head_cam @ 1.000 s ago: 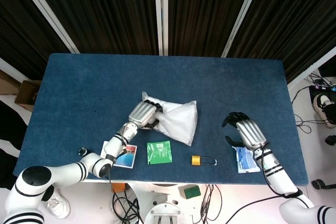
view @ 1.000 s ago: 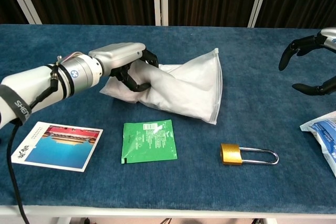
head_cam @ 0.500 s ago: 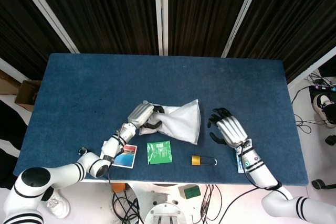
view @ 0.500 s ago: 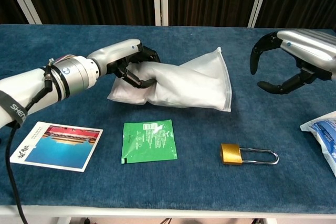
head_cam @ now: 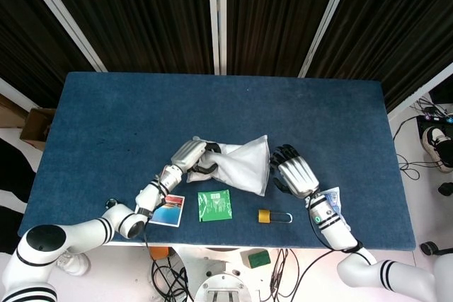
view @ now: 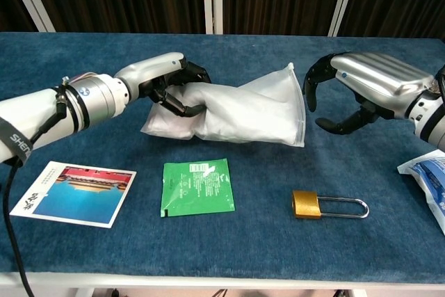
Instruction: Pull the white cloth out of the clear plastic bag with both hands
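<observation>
Left hand (view: 170,85) clamps the clear plastic bag (view: 274,113) as anchor; right hand (view: 348,92), fingers spread and empty, sits just beside its mouth, probably to grab the white cloth (view: 222,106).

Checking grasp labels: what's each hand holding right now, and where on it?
Left hand grips the clear plastic bag with the white cloth at its left end. Right hand holds nothing, fingers spread beside the bag's right edge.

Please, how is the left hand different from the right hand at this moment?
The left hand grips the narrow end of the clear plastic bag; the right hand holds nothing. The left hand's fingers are curled around the bag, while the right hand's fingers are spread apart. The left hand touches the bag; the right hand sits just beside its wide end, and contact cannot be seen. Both have silver backs and black fingers.
</observation>
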Available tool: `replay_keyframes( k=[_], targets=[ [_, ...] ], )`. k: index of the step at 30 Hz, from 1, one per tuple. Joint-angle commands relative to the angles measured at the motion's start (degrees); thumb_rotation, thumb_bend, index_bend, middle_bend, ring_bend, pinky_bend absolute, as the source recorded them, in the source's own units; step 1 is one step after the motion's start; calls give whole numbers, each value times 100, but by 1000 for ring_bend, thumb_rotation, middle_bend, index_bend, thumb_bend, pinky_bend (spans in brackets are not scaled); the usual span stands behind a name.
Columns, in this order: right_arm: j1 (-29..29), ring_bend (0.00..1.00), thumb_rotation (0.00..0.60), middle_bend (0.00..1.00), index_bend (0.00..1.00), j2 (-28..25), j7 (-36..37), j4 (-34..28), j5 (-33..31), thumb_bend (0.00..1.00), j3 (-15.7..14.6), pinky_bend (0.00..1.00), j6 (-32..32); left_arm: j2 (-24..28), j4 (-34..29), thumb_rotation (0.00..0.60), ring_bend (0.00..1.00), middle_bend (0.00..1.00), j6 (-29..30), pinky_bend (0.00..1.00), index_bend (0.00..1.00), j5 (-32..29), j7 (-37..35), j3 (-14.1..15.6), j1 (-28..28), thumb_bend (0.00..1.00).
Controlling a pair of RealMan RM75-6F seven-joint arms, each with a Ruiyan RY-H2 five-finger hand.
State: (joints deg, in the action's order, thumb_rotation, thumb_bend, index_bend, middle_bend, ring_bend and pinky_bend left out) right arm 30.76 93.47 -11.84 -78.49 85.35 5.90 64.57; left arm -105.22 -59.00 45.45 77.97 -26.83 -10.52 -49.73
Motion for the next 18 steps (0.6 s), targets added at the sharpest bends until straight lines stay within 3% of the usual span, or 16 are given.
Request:
replay_keyframes(
  k=[1, 18],
  targets=[
    [28, 131, 600, 324, 534, 81, 5, 63, 7, 317, -2, 164, 9, 8, -20, 600, 467, 627, -26, 345, 668, -30, 15, -20, -12, 542],
    [75, 112, 600, 303, 492, 529, 89, 455, 155, 303, -71, 114, 224, 96, -291, 600, 467, 624, -197, 349, 666, -259, 88, -126, -29, 542]
  ],
)
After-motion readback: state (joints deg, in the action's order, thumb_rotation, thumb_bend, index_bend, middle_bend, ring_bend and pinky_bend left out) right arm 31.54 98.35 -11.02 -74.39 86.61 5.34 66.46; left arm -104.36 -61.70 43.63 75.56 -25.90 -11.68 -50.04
